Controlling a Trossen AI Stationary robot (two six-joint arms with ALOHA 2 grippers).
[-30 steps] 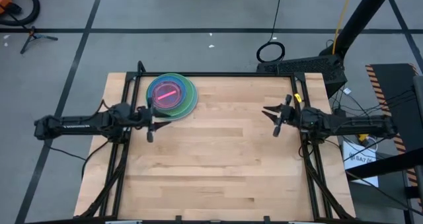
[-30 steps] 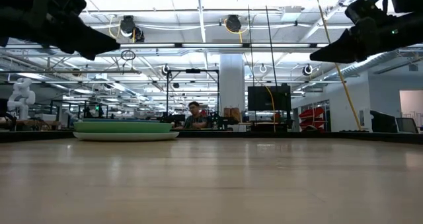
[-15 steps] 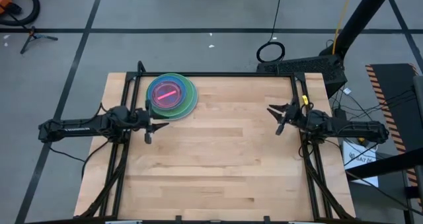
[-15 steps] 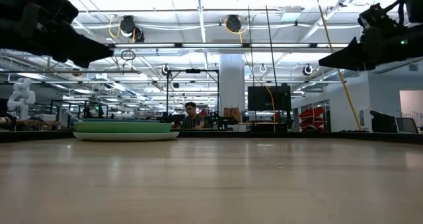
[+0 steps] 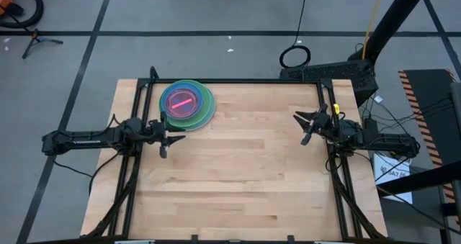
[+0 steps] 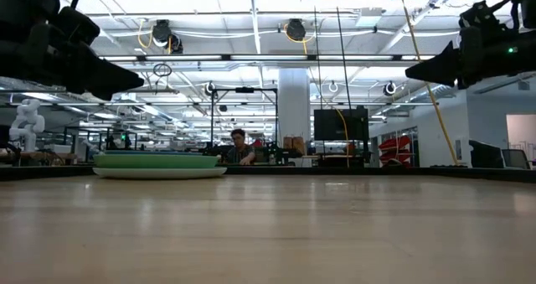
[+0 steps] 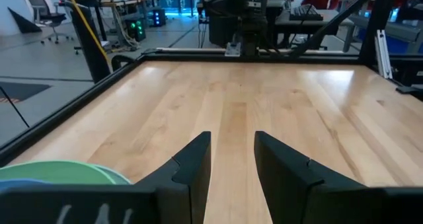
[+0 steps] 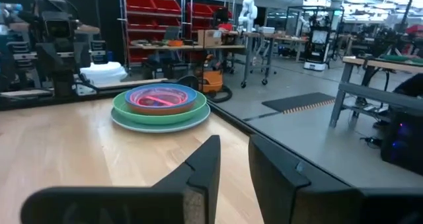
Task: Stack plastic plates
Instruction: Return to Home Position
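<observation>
We see the plastic plates (image 5: 187, 104) gathered in one flat, level stack near the table's far left corner, a small translucent pink one on top, blue and green rims ringing it, and a wider pale plate at the bottom on the wood.
</observation>
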